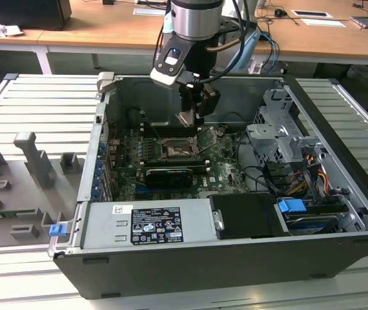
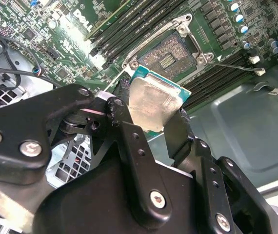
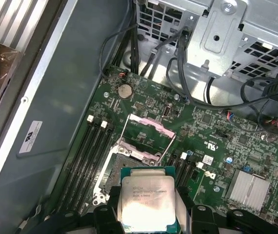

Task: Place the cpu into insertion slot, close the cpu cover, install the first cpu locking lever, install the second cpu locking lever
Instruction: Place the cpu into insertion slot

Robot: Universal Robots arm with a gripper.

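Closest to the lens, found the gripper [image 2: 151,116] narrowed onto the cpu [image 2: 153,97], with black fingers [image 2: 131,141] pressing two opposite edges and the silver top turned toward the camera in both wrist views; saw no gap at either edge. Located the cpu in the air over the green board [image 3: 212,146], not seated; judged clear of contact. Placed the insertion slot [image 3: 115,168] just beyond and beneath the chip, bare and uncovered, with its near edge overlapped by the chip in the first wrist view; judged the chip slightly offset and tilted against the socket face. Found the cpu cover [image 3: 148,127] swung upright at the slot's far side; noted a thin locking lever [image 2: 234,67] released and lying out sideways. In the exterior view, recorded the arm reaching down into the open case [image 1: 171,271], wrist leaning a little.
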